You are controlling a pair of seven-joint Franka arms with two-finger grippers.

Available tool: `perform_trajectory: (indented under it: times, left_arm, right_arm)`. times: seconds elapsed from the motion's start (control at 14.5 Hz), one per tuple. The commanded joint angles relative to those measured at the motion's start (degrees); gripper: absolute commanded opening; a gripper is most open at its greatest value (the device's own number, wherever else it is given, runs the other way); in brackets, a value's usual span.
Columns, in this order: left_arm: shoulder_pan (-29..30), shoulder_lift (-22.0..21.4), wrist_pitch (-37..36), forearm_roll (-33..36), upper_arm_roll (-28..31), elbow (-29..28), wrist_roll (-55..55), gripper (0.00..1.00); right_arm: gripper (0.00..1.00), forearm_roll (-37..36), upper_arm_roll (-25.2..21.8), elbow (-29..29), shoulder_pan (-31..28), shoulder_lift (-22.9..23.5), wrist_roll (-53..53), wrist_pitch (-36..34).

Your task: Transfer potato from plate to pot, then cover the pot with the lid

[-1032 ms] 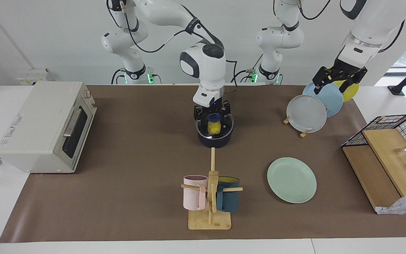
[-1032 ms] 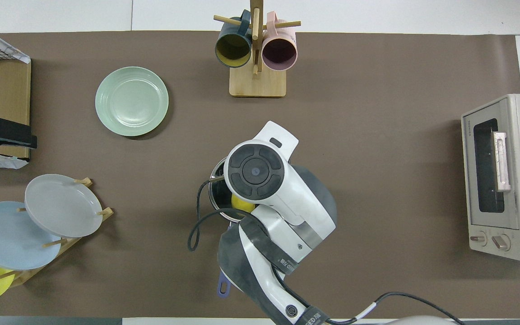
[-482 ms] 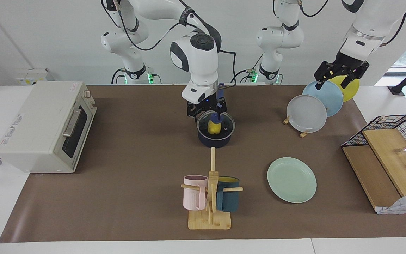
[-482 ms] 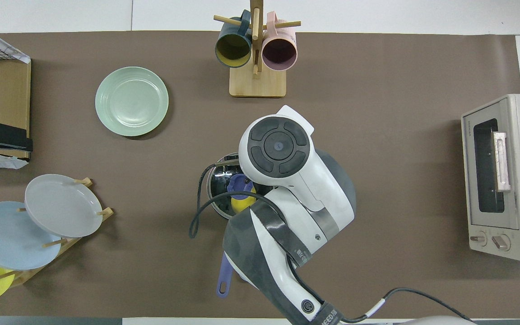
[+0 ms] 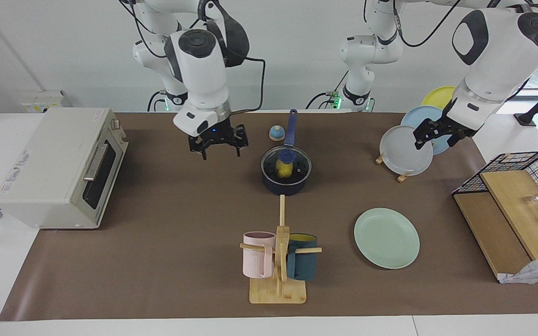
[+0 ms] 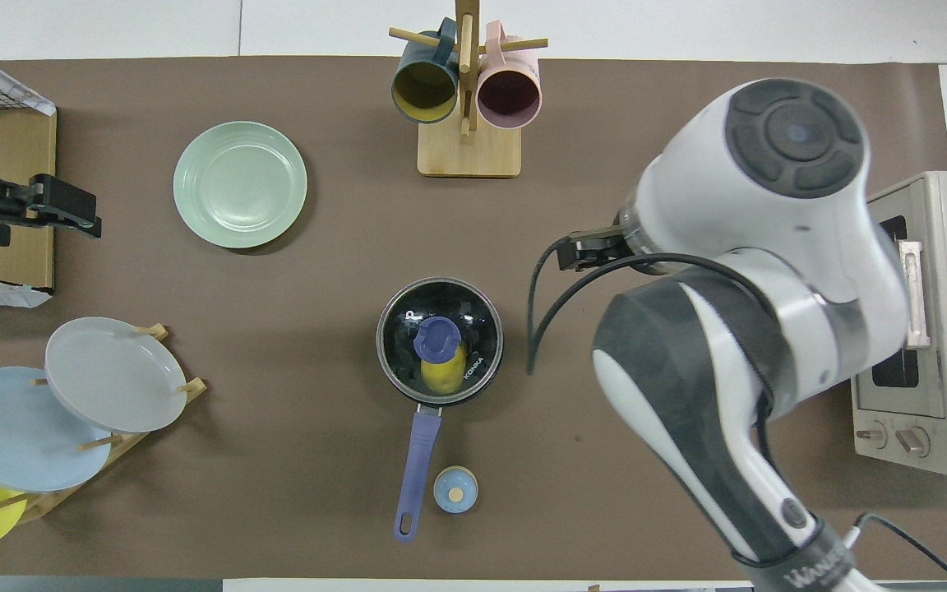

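The dark navy pot (image 5: 285,184) stands mid-mat with its blue handle (image 5: 291,123) pointing toward the robots. The glass lid (image 6: 439,341) lies flat on the pot, blue knob (image 5: 286,156) up. Through the glass I see the yellow potato (image 5: 284,169) inside the pot. The mint-green plate (image 5: 386,238) lies bare, farther from the robots and toward the left arm's end. My right gripper (image 5: 220,150) hangs open and holds nothing, over bare mat between the pot and the toaster oven. My left gripper (image 5: 433,139) is open near the wire basket.
A toaster oven (image 5: 59,168) sits at the right arm's end. A wooden mug rack (image 5: 278,261) with two mugs stands farther out than the pot. The plate rack (image 5: 407,149), a wire basket (image 5: 526,168) and a small blue-and-tan dome (image 5: 276,134) beside the pot handle are also here.
My right gripper rose from the lid's knob and swung toward the toaster oven's end, leaving the lid on the pot. My left gripper shifted slightly near the wire basket.
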Motion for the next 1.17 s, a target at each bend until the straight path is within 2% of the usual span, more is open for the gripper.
perform_trajectory:
  times: [0.0, 0.21, 0.34, 0.55, 0.76, 0.89, 1.1]
  left_arm:
    - [0.4, -5.1, -0.9, 0.2, -0.5, -1.6, -0.3, 1.0]
    - [0.3, -9.5, -1.2, 0.2, -0.5, -6.2, -0.4, 1.0]
    - [0.0, -10.7, -0.1, 0.2, -0.5, -8.7, -0.3, 1.0]
    - [0.0, -10.6, 3.5, 0.2, -0.6, -9.4, -0.4, 1.0]
    - [0.0, -10.2, 3.7, 0.2, -0.6, -9.4, -0.3, 1.0]
    - [0.2, -10.3, 3.5, 0.2, -0.6, -9.4, -0.3, 1.0]
    - [0.4, -10.6, 2.9, 0.2, -0.6, -9.7, -0.2, 1.0]
  right_arm:
    - [1.0, 0.3, 0.7, -1.0, -7.2, -3.0, -7.9, -2.9]
    - [1.0, -1.2, 0.7, -0.5, -10.6, -5.3, -8.0, -7.5]
    - [1.0, -4.3, 1.1, 0.1, -14.0, -5.4, -8.4, -10.8]
    - [1.0, -3.8, 0.8, 0.1, -16.3, -5.6, -8.8, -12.9]
    - [1.0, -3.6, 0.6, 0.5, -16.2, -6.1, -8.8, -12.1]
    - [1.0, -3.6, 0.8, -1.1, -16.0, -8.4, -8.9, -12.6]
    - [1.0, -3.5, 0.7, -1.2, -18.3, -8.8, -13.0, -12.2]
